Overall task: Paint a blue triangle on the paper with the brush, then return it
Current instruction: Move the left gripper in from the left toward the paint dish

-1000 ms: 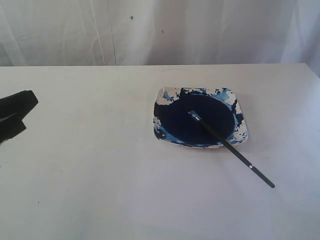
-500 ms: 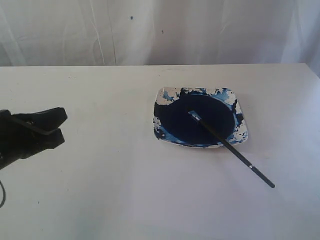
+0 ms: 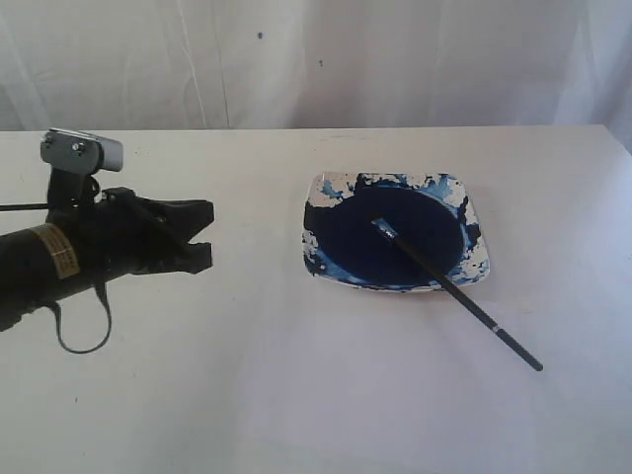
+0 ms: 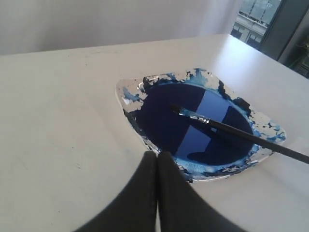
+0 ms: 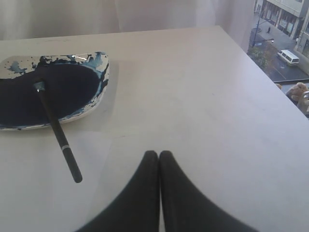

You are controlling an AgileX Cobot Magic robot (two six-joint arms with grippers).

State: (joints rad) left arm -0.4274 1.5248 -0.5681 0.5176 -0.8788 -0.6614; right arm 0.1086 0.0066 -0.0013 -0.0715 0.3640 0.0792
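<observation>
The brush [image 3: 456, 293] lies still, its blue-stained tip resting in the navy paint pool and its black handle [image 5: 62, 141] sticking out over the dish rim onto the white paper [image 3: 375, 405]. The handle also shows in the left wrist view [image 4: 241, 134]. I see no blue triangle on the paper. My left gripper [image 3: 209, 235] is shut and empty, hovering left of the dish [image 3: 321, 188], its tips [image 4: 157, 154] well short of the rim [image 4: 126, 94]. Shut too and holding nothing, my right gripper [image 5: 159, 153] sits a short way from the handle's end.
A white wrinkled curtain [image 3: 316, 59] hangs behind the table. The table's far corner [image 5: 219, 29] and side edge show in the right wrist view, with a window and street beyond. The left arm's body [image 3: 49, 262] lies over the table's left side.
My left arm has swung in from the left edge toward the dish, its wrist camera now in view. Brush and dish have not moved.
</observation>
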